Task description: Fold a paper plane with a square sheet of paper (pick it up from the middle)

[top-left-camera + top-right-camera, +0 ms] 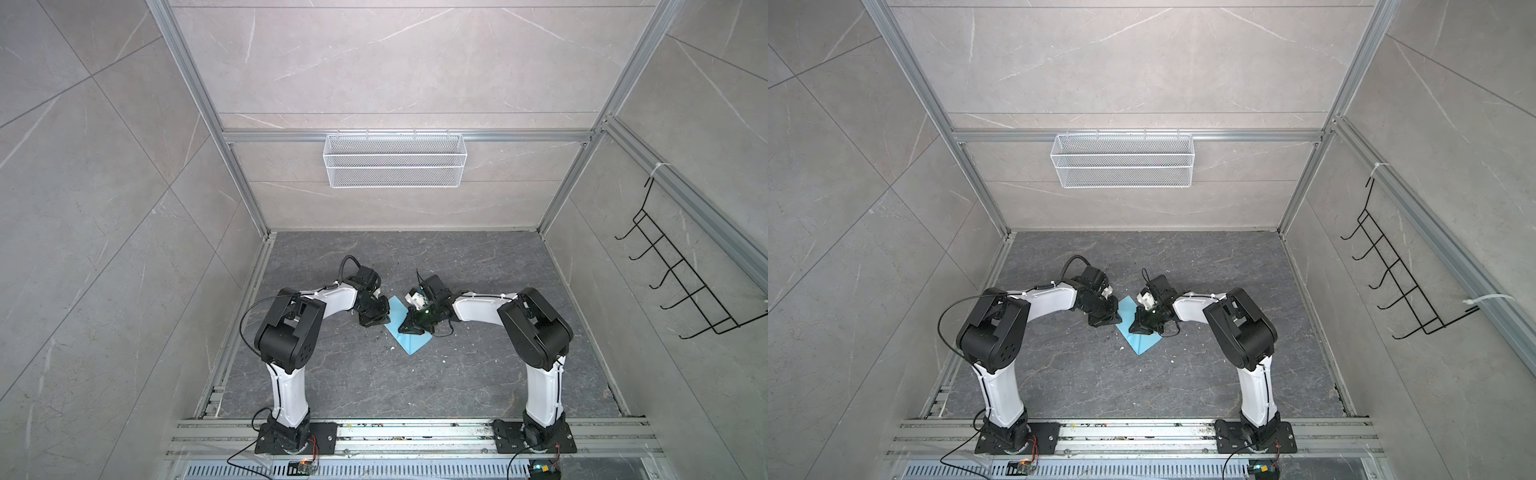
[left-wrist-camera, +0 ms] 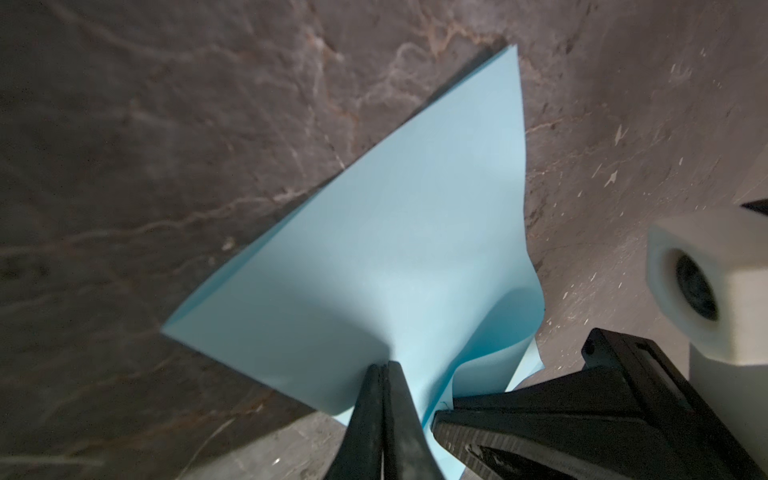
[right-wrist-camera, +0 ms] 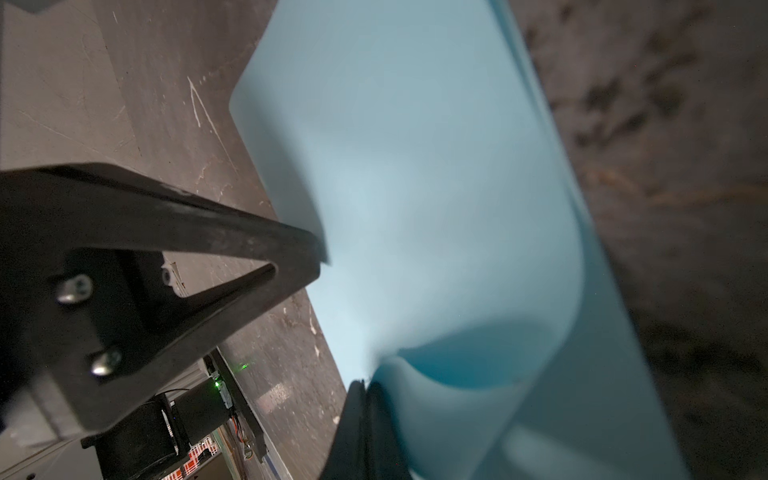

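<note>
In both top views the square sheet of paper point(image 1: 409, 337) lies on the dark table point(image 1: 457, 374) between the arms. It is doubled into a rough rectangle but is no dart yet, so I'd judge most creasing remains; both arms bend inward, elbows high, with the left gripper point(image 1: 385, 319) and right gripper point(image 1: 405, 328) dipped onto it. In the left wrist view the left gripper's jaws pinch a raised layer that bulges beside them. In the blurry right wrist view, the right gripper point(image 3: 365, 386) seems clamped on a curled edge nearby.

White arm links point(image 1: 286, 390), black joints point(image 1: 291, 328), looping black cables point(image 1: 342, 266), black triangular fingers point(image 3: 208, 226) fixed by silver screws point(image 3: 75, 287).
</note>
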You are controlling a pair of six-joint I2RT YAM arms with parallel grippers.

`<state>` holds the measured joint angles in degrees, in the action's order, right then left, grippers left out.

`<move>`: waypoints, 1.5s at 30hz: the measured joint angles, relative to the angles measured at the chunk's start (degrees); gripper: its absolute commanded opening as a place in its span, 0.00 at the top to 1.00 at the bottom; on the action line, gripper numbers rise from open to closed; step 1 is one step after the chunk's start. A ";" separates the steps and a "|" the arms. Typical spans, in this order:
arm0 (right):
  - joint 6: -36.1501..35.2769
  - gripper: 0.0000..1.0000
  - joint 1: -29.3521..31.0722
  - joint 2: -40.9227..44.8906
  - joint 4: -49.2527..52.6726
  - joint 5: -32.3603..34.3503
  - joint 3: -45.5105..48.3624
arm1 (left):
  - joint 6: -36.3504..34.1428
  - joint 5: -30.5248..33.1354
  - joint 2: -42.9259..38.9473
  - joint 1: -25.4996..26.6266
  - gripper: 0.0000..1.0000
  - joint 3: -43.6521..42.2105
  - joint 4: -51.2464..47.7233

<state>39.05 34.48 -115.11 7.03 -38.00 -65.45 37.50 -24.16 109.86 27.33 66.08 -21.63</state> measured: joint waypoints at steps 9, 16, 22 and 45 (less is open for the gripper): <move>0.00 0.98 0.00 -0.68 -0.55 -0.42 0.00 | 0.00 0.00 0.00 0.00 0.92 0.00 0.00; 0.00 0.98 0.00 -0.68 -0.52 -0.35 0.00 | 0.00 0.00 0.00 0.00 0.92 0.00 0.00; 0.00 0.97 0.00 -0.68 -0.63 -0.22 0.11 | 0.02 -0.09 -0.07 0.00 0.88 0.00 0.04; 0.46 0.97 0.00 -0.11 -5.60 -0.61 2.71 | 0.24 -0.17 -0.55 0.00 0.95 -0.48 -0.11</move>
<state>39.51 34.48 -115.22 1.43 -38.61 -62.74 37.74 -24.34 109.32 27.33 65.60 -21.74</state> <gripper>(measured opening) 0.050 0.058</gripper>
